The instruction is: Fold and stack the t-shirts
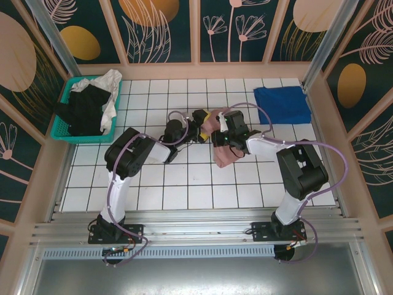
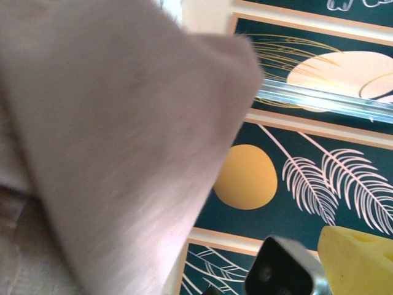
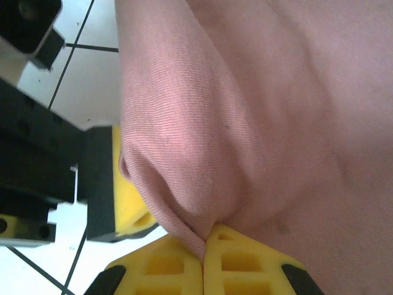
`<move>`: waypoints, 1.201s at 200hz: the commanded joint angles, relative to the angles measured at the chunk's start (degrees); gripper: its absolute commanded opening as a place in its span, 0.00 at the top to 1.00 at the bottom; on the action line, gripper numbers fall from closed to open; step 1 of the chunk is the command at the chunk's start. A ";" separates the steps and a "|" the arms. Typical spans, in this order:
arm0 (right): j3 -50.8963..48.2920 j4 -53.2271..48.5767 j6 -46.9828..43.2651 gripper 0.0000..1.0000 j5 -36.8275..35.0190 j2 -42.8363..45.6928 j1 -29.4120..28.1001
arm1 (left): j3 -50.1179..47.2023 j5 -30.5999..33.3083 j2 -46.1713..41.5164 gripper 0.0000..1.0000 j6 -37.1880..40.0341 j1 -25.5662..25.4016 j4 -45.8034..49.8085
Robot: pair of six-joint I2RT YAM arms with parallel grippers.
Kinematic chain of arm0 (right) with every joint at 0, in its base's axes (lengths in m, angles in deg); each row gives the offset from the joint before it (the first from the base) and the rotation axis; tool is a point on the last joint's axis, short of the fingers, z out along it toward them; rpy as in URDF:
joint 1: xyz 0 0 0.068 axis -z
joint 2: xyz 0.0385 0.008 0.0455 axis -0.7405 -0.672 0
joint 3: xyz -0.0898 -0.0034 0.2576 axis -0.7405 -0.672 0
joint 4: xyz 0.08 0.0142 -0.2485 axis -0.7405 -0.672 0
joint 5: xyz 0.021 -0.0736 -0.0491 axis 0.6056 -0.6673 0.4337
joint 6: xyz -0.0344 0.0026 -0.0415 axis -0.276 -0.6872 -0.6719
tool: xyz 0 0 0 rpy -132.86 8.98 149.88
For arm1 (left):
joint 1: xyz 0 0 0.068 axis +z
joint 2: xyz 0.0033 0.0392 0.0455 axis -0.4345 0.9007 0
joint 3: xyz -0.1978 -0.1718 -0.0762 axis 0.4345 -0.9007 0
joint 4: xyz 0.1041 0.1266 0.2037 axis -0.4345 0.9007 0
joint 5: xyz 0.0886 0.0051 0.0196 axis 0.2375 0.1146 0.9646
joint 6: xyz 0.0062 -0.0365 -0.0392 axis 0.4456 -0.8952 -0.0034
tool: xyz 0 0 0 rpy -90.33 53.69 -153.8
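One tee done, pink tee mid-fold.
Blue tee (image 1: pixel 282 104) lies folded upper right; pink tee (image 1: pixel 222 152) at table centre, right jaws clenched on it, left jaws released beside it; black tee (image 1: pixel 86 110) and white tee (image 1: pixel 111 83) in basket (image 1: pixel 59 133), upper left, likely still to fold.

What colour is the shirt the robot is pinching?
Dusty pink. The t-shirt shows best in the right wrist view, pinched by the right gripper.
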 commanded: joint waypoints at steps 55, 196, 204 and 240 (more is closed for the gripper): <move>-0.99 -2.78 -6.39 1.00 -4.00 4.32 -1.04 | 5.39 -4.34 -1.24 0.31 20.15 2.19 23.18; -0.23 1.80 -7.47 0.33 -46.12 -2.48 -18.35 | 12.39 -5.98 -5.76 0.88 36.53 3.99 41.92; -0.37 2.54 -7.72 0.32 -46.28 -3.03 -18.61 | 12.50 -6.20 -5.77 0.89 36.56 4.06 41.91; -0.12 5.40 -7.14 0.30 -48.33 -5.90 -19.42 | 12.92 -6.44 -6.07 0.90 36.95 4.06 42.25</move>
